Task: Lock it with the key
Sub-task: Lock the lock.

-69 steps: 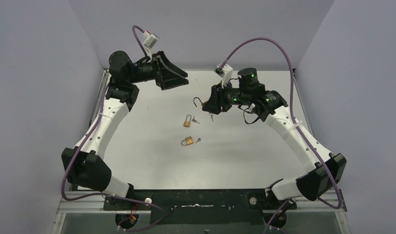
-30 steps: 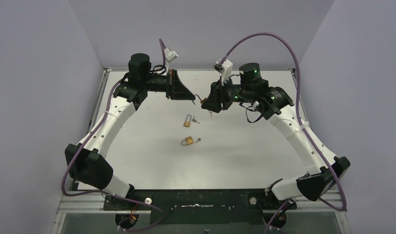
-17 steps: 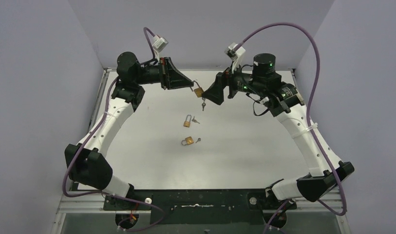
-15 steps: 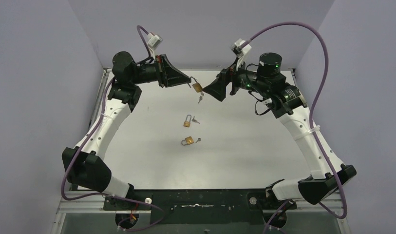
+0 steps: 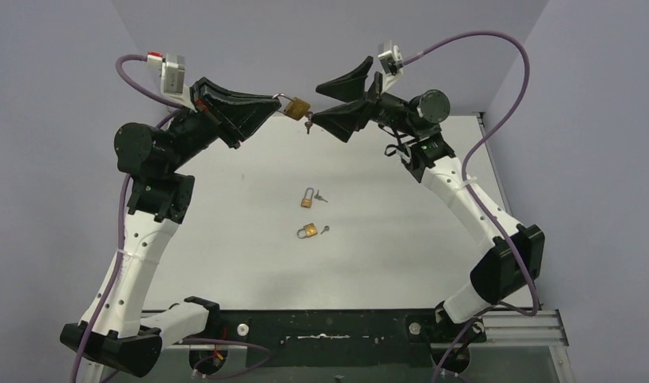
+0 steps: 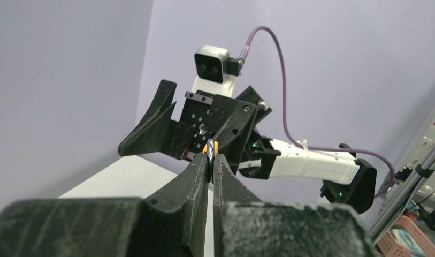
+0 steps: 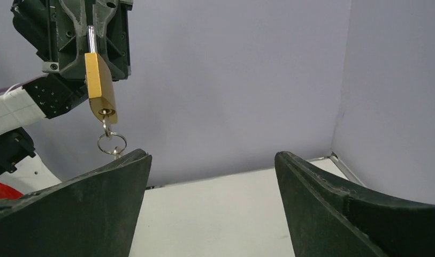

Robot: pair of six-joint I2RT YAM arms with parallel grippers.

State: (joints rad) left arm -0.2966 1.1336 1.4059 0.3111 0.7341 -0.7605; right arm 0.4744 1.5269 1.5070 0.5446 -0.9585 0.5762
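1. Lavender walls enclose a white worktop. The left pincer is clamped on the shackle of a brass padlock, held aloft.
2. Its key hangs in the keyhole. The shackle possibly isn't seated, so locking likely remains.
3. The right pincer gapes wide beside the key, gripping nothing.

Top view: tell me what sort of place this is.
Likely a robot test booth in a lab: bare lilac walls box in a white table, two cabled arms are bolted at its near edge, and small brass padlocks are the props, one padlock held aloft.
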